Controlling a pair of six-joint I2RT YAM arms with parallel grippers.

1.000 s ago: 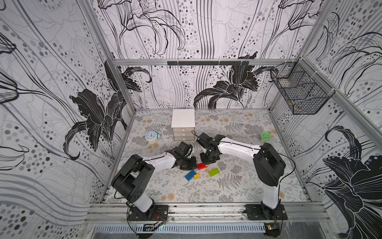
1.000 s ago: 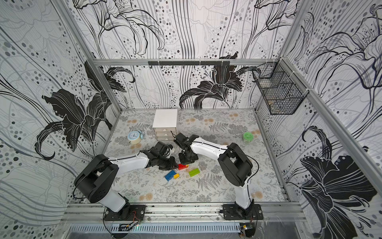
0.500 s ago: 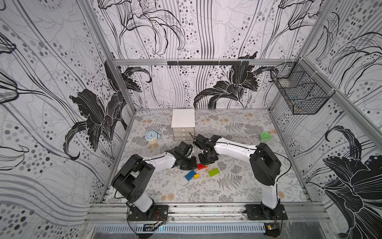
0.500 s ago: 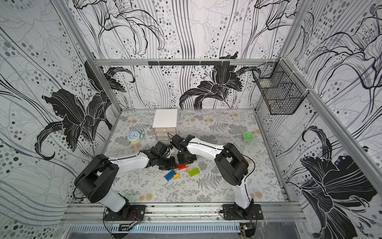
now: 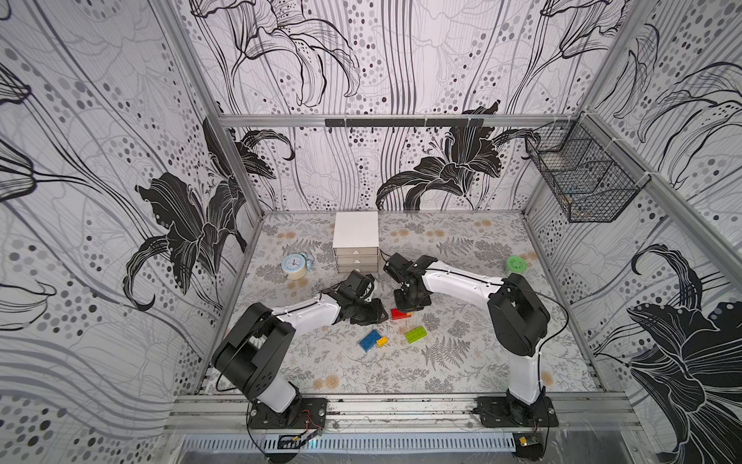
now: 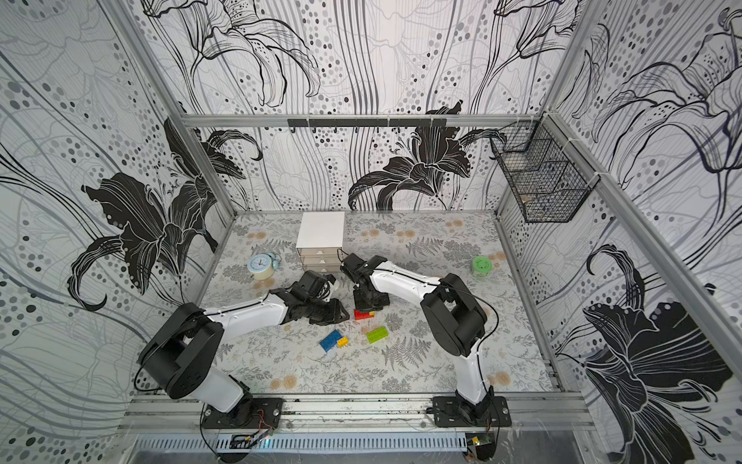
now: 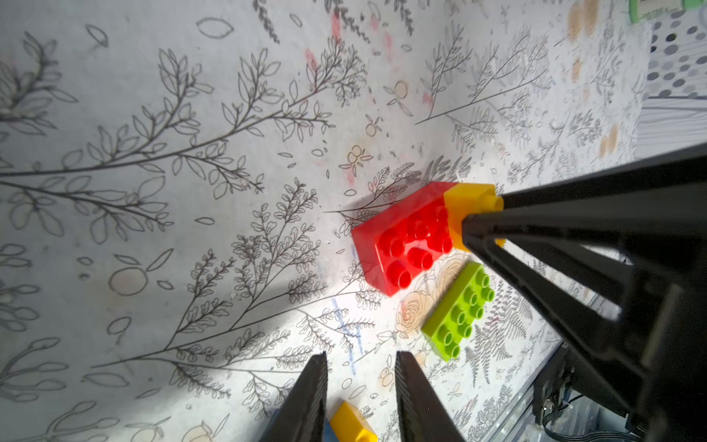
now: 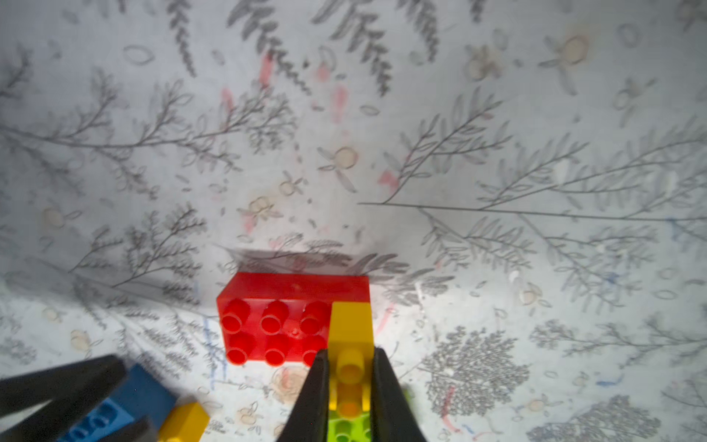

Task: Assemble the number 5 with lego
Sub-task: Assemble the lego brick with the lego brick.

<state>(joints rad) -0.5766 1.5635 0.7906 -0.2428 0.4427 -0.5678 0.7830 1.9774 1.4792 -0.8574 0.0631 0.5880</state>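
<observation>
In the middle of the fern-patterned table (image 5: 453,373), in front of the white drawer box (image 5: 355,235), your two arms meet low over the lego. Your right gripper (image 8: 350,369) points down and is clamped on a small yellow brick (image 8: 350,325), with one black finger on each side of it. That brick sits on one end of the red brick (image 8: 273,317), which hangs from it just off the table, studs up, its other studs bare. Your left gripper (image 7: 359,382) hangs just beside the red brick. Its fingers (image 7: 308,398) are slightly apart with nothing between them and touch no brick.

The loose pieces lie nearer the front rail. The lime-green brick (image 5: 415,334) is just beside the red one, and the blue brick (image 5: 369,340) has the other yellow brick (image 5: 382,342) just beside it. In both top views the red brick shows as a small patch between the two gripper tips. A blue alarm clock (image 5: 294,266) stands left of the drawer box. A green-lidded jar (image 5: 515,265) sits well apart, near the right wall.
</observation>
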